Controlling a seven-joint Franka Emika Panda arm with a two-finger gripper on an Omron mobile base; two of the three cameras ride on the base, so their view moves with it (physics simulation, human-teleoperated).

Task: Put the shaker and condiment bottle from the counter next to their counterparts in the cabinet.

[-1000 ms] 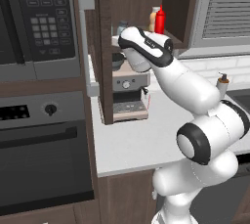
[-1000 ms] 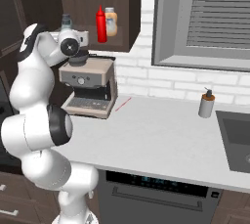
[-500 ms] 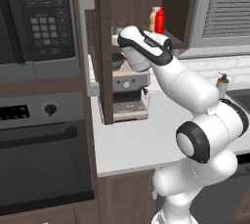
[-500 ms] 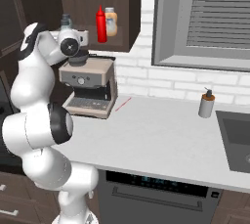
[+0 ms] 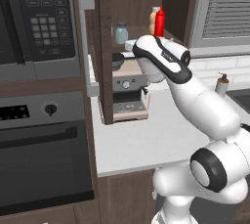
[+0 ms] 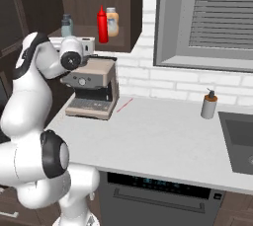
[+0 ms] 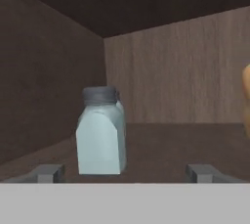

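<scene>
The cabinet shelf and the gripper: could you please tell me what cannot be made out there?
- Peach-orange bottle: hand view, cut off by the right edge.
- Peach-orange bottle, left base view: mostly hidden behind the red condiment bottle.
- Second shaker: possibly hidden behind the shaker.
- Gripper: tips barely visible.

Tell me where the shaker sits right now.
The shaker stands upright on the cabinet shelf, near its left wall, left of and apart from the condiment bottle and peach-orange bottle.
</scene>
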